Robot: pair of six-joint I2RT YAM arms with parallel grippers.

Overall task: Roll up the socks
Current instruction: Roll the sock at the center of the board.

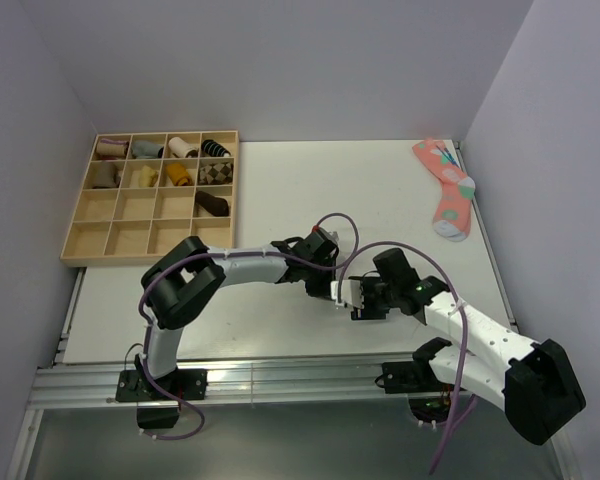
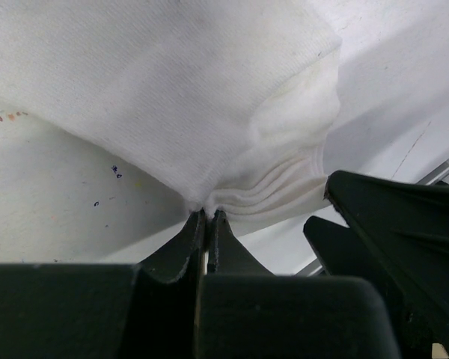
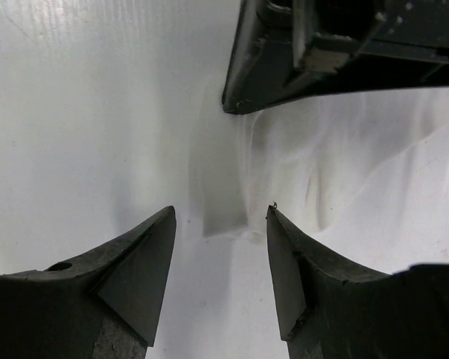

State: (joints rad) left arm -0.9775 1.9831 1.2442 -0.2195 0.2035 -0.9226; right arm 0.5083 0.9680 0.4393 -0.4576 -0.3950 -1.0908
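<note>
The white socks [image 2: 172,90] fill the upper part of the left wrist view as a bunched, layered fold lying on the white table. My left gripper [image 2: 207,212] is shut on the near edge of that fold. From above, the socks [image 1: 341,291] are hidden by the two grippers. My right gripper [image 3: 221,215] is open just short of the fabric [image 3: 337,172], with nothing between its fingers. Its dark fingers [image 2: 393,224] show at the right of the left wrist view. The left gripper [image 1: 325,272] and right gripper [image 1: 358,300] meet near the table's middle front.
A wooden compartment tray [image 1: 148,258] stands at the back left, with several tan, grey, brown and black sock rolls in its upper cells. A coral-pink dotted sock [image 1: 448,195] lies at the back right. A metal rail [image 1: 280,378] runs along the table's near edge.
</note>
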